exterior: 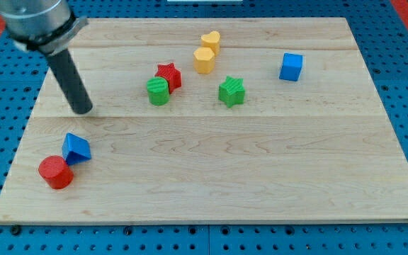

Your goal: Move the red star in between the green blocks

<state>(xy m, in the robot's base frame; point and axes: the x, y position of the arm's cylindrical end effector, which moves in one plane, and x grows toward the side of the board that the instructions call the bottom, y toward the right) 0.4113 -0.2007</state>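
1. I see my tip on the worktop at the view's left, well apart from the red star.
2. The red star touches the green cylinder; the green star sits to the view's right, apart.
3. This arm carries no pincer, just the rod.
4. A blue triangular block touches a red cylinder below my tip.

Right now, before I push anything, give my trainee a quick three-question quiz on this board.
1. True or false: the red star touches the green cylinder.
2. Which block lies nearest my tip? A) blue cube B) blue triangular block C) green star
3. Fill in: the two yellow blocks, heart and hexagon, sit toward the view's ____.

Key: 1 true; 2 B; 3 top.
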